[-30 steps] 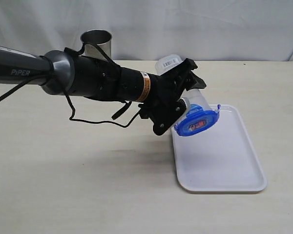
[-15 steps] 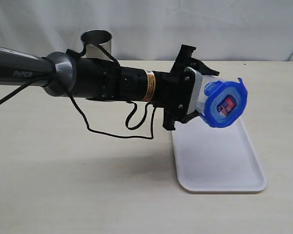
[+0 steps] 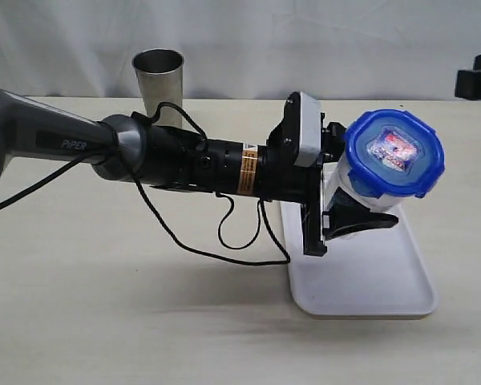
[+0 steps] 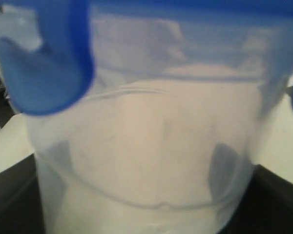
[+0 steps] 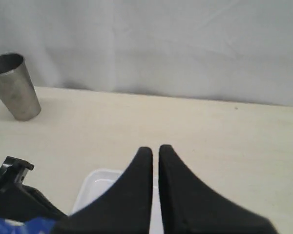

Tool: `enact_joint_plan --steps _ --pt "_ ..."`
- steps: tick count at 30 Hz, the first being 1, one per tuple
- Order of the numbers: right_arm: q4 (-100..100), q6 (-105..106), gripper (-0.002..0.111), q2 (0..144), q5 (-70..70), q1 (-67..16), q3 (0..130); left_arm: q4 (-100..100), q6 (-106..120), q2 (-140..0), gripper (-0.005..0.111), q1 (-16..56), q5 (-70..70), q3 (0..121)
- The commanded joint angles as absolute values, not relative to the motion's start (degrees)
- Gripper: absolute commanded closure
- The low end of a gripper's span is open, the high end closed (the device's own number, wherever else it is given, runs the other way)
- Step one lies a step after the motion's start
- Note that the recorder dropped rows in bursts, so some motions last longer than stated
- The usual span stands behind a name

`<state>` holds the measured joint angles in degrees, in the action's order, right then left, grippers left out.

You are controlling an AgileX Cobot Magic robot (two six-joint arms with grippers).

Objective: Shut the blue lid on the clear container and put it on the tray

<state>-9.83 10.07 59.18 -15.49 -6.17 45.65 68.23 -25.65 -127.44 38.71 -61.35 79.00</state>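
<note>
Blue rounded-octagonal plastic lid (image 3: 394, 152) sits on the tall clear plastic container (image 3: 342, 183), long axis clearly tilted, clamped at its side by the left tool (image 3: 346, 192), jaws spread wide round it. Flat white plastic tray (image 3: 385, 293) lies directly beneath, well apart. Right tool (image 5: 155, 157) pinched closed, empty, farther off.

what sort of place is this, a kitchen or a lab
Most likely a robot lab bench, not a kitchen: a beige table, a plain white cloth backdrop, and a cabled robot arm holding the clear container.
</note>
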Motion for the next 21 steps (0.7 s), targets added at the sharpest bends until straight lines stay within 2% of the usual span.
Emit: enact_joint_plan --steps 1,5,9,13,18,21 --pt "-9.81 12.8 0.104 67.62 -27.29 -5.86 57.53 72.16 -29.17 -127.41 0.107 38.46 -68.1 79.62" --pt "-13.47 14.62 0.097 71.56 -34.33 -4.9 68.01 80.35 -32.13 -127.5 0.107 36.95 -69.96 79.62" --pt "-29.21 25.77 0.077 75.13 -54.01 -1.48 78.82 88.14 -35.01 -127.5 0.107 32.04 -69.96 79.62" --pt "-40.67 32.9 0.069 78.98 -65.82 -1.48 78.91 95.46 -36.24 -127.5 0.107 29.02 -69.96 79.62" --pt "-31.4 21.89 0.05 84.84 -69.96 -2.55 78.15 96.78 -36.24 -127.5 0.107 28.67 -69.96 79.49" --pt "-32.16 23.92 0.05 86.31 -69.96 -3.69 76.08 98.6 -36.31 -127.5 0.107 28.21 -69.96 78.93"
